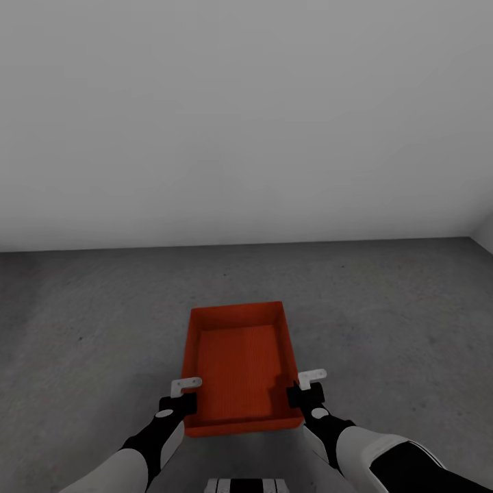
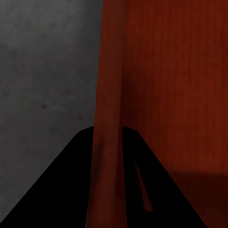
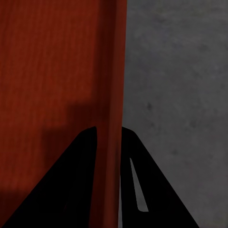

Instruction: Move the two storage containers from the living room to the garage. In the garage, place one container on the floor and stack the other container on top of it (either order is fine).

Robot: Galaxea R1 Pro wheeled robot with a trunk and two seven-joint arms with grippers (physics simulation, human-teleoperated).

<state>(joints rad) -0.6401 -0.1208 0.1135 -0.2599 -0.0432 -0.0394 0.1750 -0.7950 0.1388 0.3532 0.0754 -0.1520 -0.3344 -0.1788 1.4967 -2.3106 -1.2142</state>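
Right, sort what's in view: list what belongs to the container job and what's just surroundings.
Part of the job:
- storage container, gripped on both side walls
- left gripper, fingers astride the left wall
- right gripper, fingers astride the right wall
- concrete floor, where it goes

Just surroundings:
- plain white wall
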